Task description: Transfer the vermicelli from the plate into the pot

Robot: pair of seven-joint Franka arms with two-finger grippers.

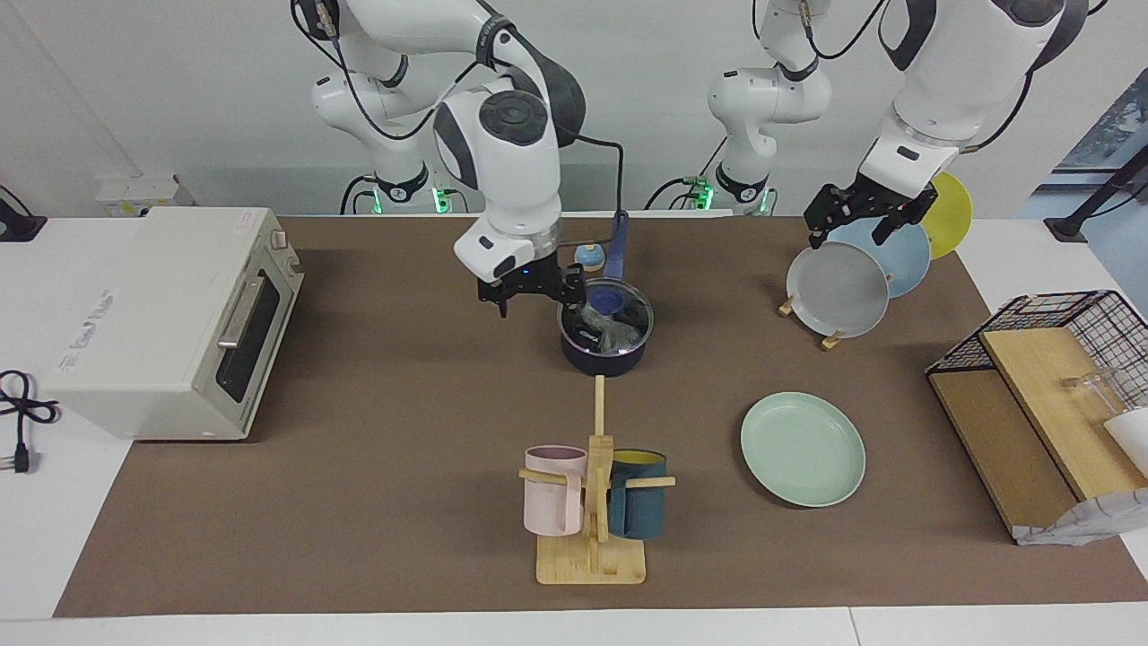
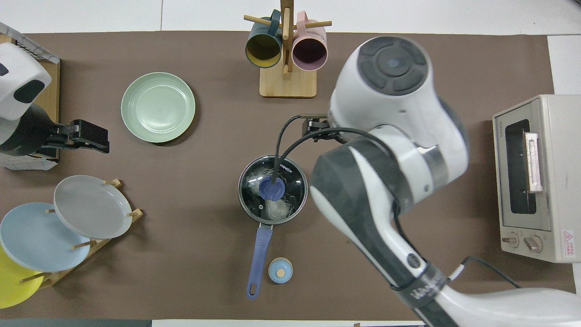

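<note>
The dark navy pot [image 1: 603, 354] [image 2: 272, 190] stands mid-table, its long blue handle [image 2: 259, 256] pointing toward the robots. A glass lid with a blue knob [image 1: 609, 295] [image 2: 272, 187] lies on it. The whitish vermicelli [image 1: 601, 335] [image 2: 278, 209] shows inside, under the lid. The mint-green plate [image 1: 803, 449] [image 2: 158, 107] lies bare, farther from the robots and toward the left arm's end. My right gripper [image 1: 536, 296] is open and empty, high beside the pot; the arm mostly hides it in the overhead view. My left gripper [image 1: 850, 235] [image 2: 93, 136] is open and empty, up over the plate rack.
A rack holds grey [image 1: 839, 289], light blue [image 1: 901, 256] and yellow [image 1: 951, 213] plates. A mug tree [image 1: 592, 502] carries a pink mug and a dark teal mug. A small light blue knob-shaped thing [image 1: 589, 256] sits by the pot handle. A toaster oven [image 1: 170, 323] and a wire basket [image 1: 1058, 359] stand at the table's ends.
</note>
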